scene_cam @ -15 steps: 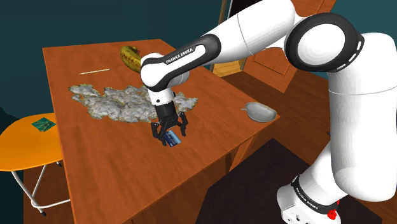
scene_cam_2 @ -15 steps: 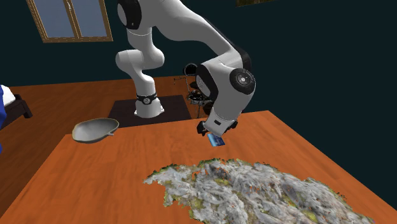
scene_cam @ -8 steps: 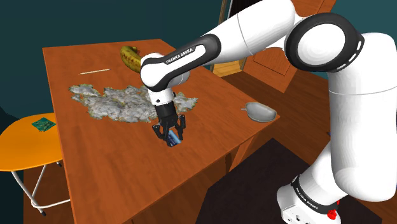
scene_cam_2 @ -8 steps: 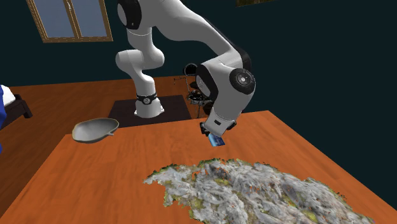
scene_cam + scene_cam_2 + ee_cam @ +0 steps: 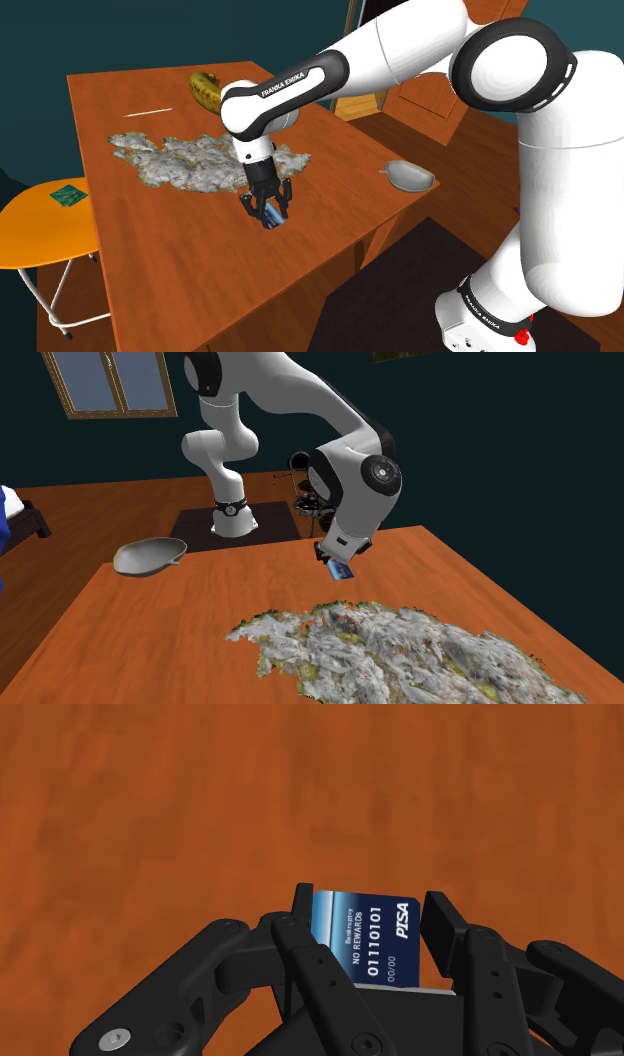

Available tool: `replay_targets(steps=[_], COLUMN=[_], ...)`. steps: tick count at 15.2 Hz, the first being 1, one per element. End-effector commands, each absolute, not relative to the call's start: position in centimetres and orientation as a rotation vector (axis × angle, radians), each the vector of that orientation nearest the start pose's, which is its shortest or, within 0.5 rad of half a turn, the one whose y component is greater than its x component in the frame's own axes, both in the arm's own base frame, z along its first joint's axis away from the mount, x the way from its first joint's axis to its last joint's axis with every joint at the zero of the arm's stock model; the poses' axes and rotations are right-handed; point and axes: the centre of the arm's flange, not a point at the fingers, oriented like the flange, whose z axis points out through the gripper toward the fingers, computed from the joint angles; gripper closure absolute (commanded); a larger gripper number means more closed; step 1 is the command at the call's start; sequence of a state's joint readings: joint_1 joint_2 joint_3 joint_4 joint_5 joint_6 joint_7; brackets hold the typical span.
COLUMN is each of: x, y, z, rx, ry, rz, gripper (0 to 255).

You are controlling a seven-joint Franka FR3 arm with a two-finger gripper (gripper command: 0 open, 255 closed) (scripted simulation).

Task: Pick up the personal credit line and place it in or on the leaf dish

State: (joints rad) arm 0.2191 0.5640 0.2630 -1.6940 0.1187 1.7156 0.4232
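One slim blue card sat clamped between my jaws just above the worktop, and I feared a quick swing to the leaf dish could shake it loose.

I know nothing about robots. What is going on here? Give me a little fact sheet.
Gripper: shut on the blue card
Card print: NO REWARDS, 01110101
Leaf dish: grey, nothing in it, near the table edge, apart from the gripper
Also on table: grey-white crumpled patch; banana
Step left: carry card to dish
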Motion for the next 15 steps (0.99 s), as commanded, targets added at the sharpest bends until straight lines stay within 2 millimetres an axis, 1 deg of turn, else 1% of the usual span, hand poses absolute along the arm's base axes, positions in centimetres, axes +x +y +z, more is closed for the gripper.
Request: replay_targets(steps=[1, 15], x=[54.2, 54.2], y=[28.2, 28.2], z=[26.0, 33.4], rx=[-3.007, -3.007], ry=[-0.013, -0.013], rz=[0.904, 0.904], gripper=[255, 255])
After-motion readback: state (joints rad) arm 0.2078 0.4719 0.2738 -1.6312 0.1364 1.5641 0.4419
